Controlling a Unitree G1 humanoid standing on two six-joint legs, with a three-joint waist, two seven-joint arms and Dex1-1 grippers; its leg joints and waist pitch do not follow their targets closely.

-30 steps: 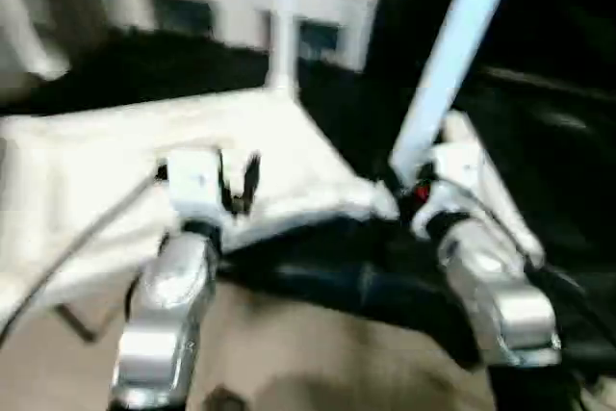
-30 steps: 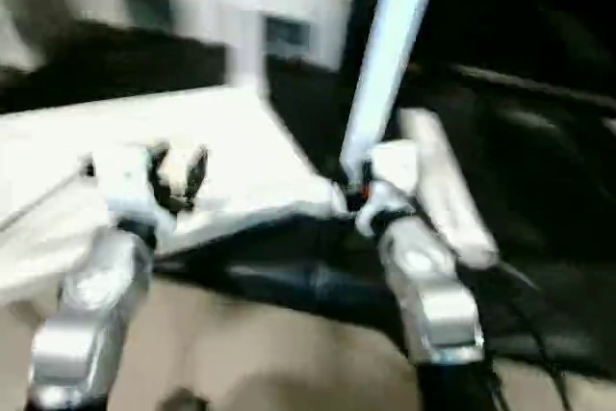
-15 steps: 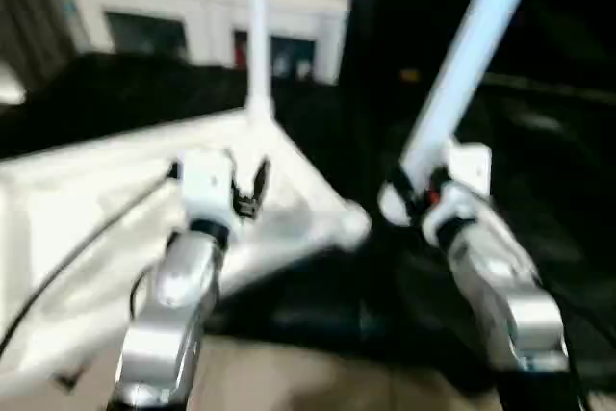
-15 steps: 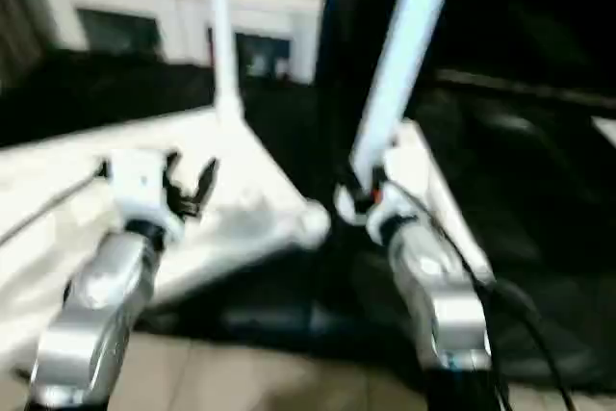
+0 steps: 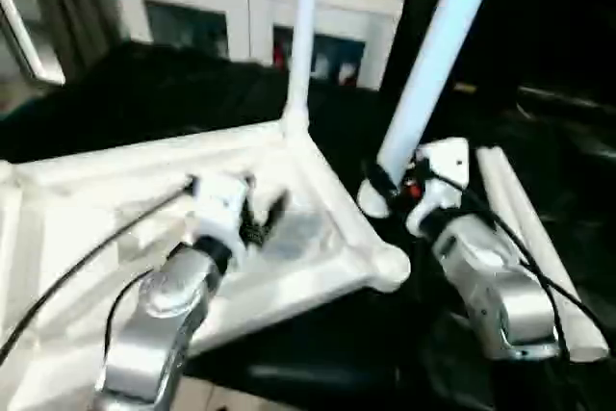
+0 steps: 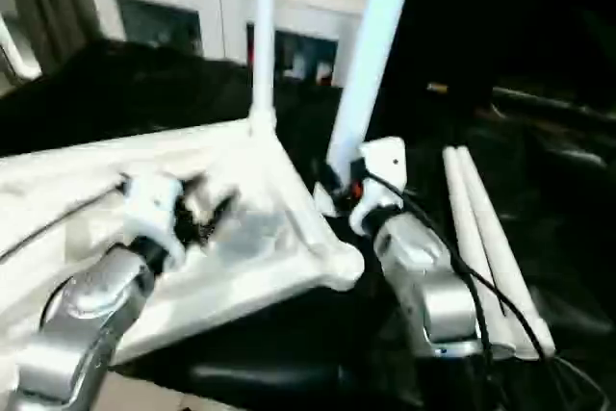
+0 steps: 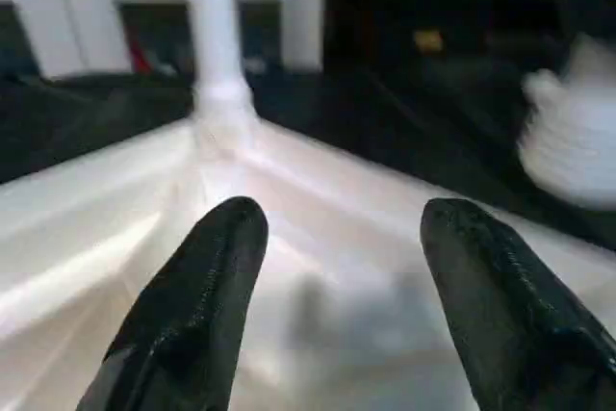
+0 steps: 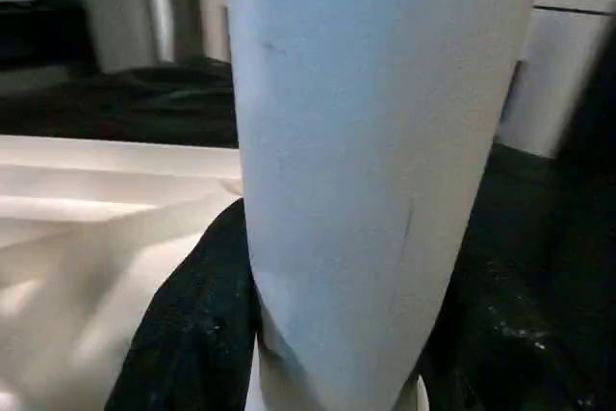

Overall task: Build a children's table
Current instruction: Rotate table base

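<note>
- Upturned white table top (image 5: 318,238) lying ribbed side up on a dark cloth-covered surface (image 5: 173,84), spreading from 9 o'clock toward the centre of the head view, near corner socket (image 5: 390,267) round and bare at about 5 o'clock of the top.
- Left gripper (image 7: 332,267) hovering over the top's moulded underside, black fingers (image 7: 207,276) spread wide with nothing between them, pointing toward the far corner.
- Black cable (image 5: 87,257) trailing from the left wrist toward 8 o'clock across the top.
- Fitted leg (image 5: 303,36) standing upright in the far corner socket, at 12 o'clock of the top, seen above the left fingertip in the left wrist view.
- White cabinet (image 5: 250,7) with dark glass-fronted doors behind, along the 12 o'clock edge.
- Held leg (image 5: 433,55) slanting up toward 1 o'clock, thick end low, just right of the top's right edge and apart from the near corner socket.
- Right gripper (image 5: 390,185) clamped on the held leg close to its lower end, black fingers (image 8: 192,324) pressed against both sides of the tube in the right wrist view.
- Two spare legs (image 6: 491,247) lying side by side and touching on the dark cloth at 3 o'clock, running from 12 toward 5, partly hidden behind the right forearm.
</note>
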